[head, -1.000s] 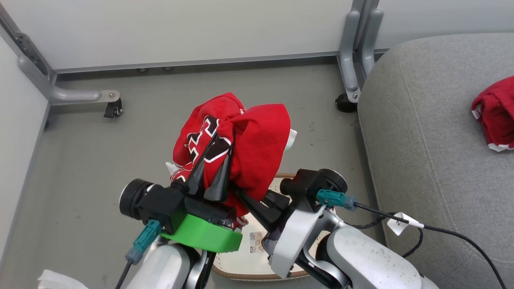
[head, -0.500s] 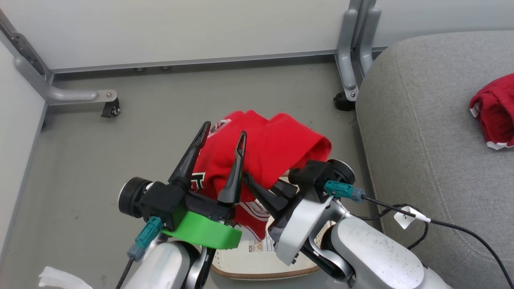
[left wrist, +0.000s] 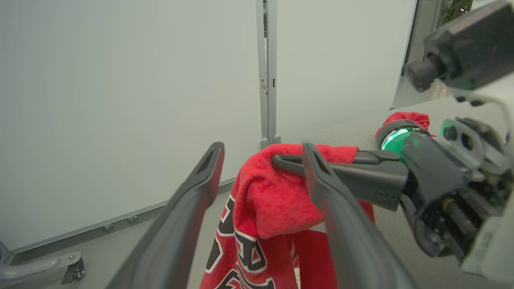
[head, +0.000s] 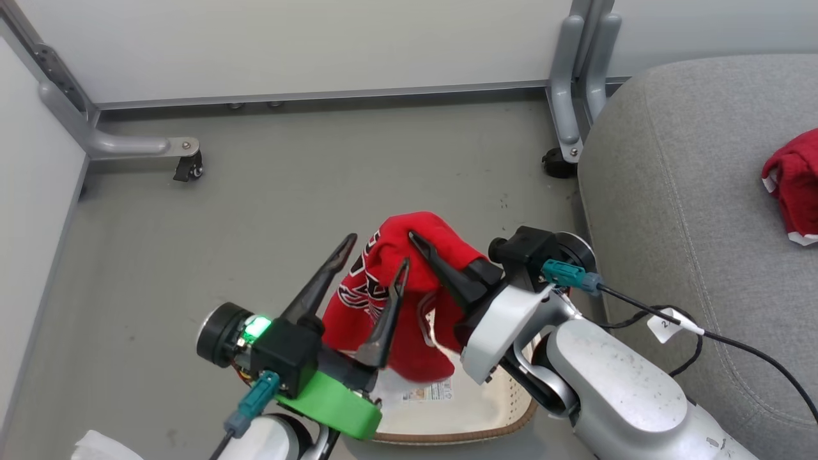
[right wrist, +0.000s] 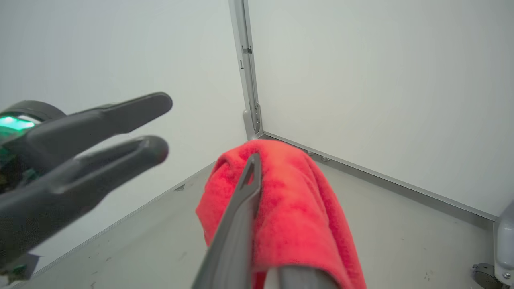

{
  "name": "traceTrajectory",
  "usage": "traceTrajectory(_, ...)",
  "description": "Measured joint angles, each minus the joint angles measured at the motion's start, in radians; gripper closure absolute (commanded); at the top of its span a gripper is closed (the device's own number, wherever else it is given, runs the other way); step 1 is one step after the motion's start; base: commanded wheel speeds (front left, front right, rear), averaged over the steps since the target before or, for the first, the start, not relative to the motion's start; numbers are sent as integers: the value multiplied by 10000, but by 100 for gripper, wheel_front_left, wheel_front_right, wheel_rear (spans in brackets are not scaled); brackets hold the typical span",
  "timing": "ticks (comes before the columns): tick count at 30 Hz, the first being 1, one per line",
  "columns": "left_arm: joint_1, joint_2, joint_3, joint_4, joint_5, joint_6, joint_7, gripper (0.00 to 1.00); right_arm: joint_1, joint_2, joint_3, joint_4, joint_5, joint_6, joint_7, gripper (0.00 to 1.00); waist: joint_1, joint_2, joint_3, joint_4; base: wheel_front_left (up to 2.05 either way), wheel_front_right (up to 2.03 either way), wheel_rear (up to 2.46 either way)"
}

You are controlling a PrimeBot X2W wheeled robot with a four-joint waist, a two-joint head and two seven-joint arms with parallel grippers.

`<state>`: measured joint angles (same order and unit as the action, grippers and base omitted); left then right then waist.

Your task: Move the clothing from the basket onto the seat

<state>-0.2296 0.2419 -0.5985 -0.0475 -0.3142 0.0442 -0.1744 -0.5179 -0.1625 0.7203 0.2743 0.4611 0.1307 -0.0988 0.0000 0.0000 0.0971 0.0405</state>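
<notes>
The right gripper (head: 415, 239) is clenched on a fold near the top of the jersey (head: 415, 351). In the right wrist view, 1 dark finger lies along the crest of the red cloth and the other is buried under it, so the bite looks like a bunched pinch, not a deep one. The jersey hangs from that pinch in a loose drape, lettering facing the robot's left, with its lower folds dangling just above the basket (head: 447, 437). I cannot tell whether the hem has cleared the rim. The left gripper (head: 377, 250) is released, its 2 fingers spread wide and holding nothing. It stands just beside the hanging cloth, and its inner finger crosses in front of the fabric, though whether they touch is unclear. The step in hand looks like the carry to the seat (head: 671, 191), which lies to the robot's right. A second red garment (head: 792, 179) already lies on it, well apart from the basket. To do this well, the right arm should lift first so the trailing cloth clears the rim, and only then swing across the strip of floor (head: 319, 179). The swing should be smooth – a jerk could shake the shallow pinch loose. The left gripper should draw back from the drape so its open fingers do not snag the cloth.
</notes>
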Motion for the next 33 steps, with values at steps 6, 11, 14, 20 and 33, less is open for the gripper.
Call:
traceTrajectory(6,252,211,-573,12,104,-268,426,0,-18,-8,-190,378,-2,0,-153,100,0,0,23,79,0,0,0)
traceTrajectory(11,444,234,-909,138,104,-370,679,0,-87,17,-230,648,0,0,-265,100,0,0,11,65,0,0,0)
traceTrajectory(14,466,234,-1009,178,102,-393,715,0,-106,56,-238,771,4,0,-349,100,0,0,-7,47,0,0,0)
traceTrajectory(20,515,236,-1099,263,88,-395,754,0,-138,98,-238,945,31,0,-453,100,0,0,-12,-4,0,0,0)
traceTrajectory(33,507,420,-1064,464,121,-221,748,0,-208,274,-489,1083,29,2,-765,100,0,0,150,-787,0,0,0)
